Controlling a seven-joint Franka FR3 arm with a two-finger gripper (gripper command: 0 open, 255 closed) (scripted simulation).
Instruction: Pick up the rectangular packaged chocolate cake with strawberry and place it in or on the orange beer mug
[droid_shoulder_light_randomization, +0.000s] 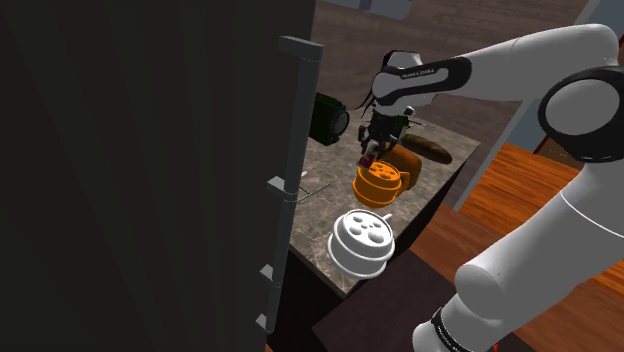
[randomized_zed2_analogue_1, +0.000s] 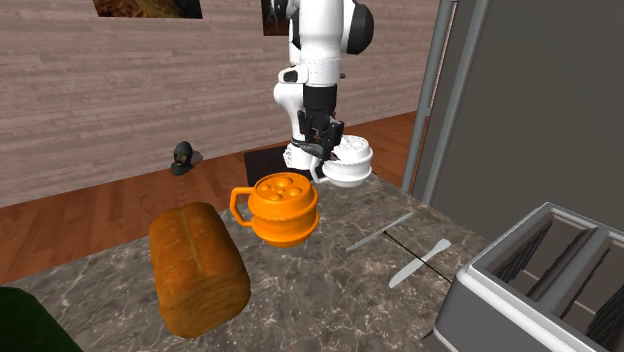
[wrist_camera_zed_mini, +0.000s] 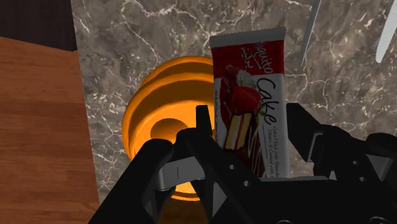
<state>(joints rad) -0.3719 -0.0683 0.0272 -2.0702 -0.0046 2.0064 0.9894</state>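
One black gripper (wrist_camera_zed_mini: 249, 118), its two fingers closed narrowly on the long sides of one rectangular cake package (wrist_camera_zed_mini: 251, 83), red and white with a strawberry-and-cake picture; the package hangs lengthwise from the fingers. One orange beer mug (wrist_camera_zed_mini: 159, 121) stands directly beneath the gripper, a little to one side of the package, on the marble counter (randomized_zed2_analogue_1: 330, 290). In the shoulder view the gripper (droid_shoulder_light_randomization: 372, 150) hangs just above this mug (droid_shoulder_light_randomization: 378, 183); whether the package touches the rim cannot be told. One white mug (droid_shoulder_light_randomization: 362, 238) stands near, on the stand side of the gripper. One bread loaf (randomized_zed2_analogue_1: 197, 265) lies beyond the orange mug (randomized_zed2_analogue_1: 285, 205), away from the stand. Two utensils (randomized_zed2_analogue_1: 420, 263) (randomized_zed2_analogue_1: 380, 232) and one toaster (randomized_zed2_analogue_1: 545, 280) lie well apart from the gripper (randomized_zed2_analogue_1: 322, 160).
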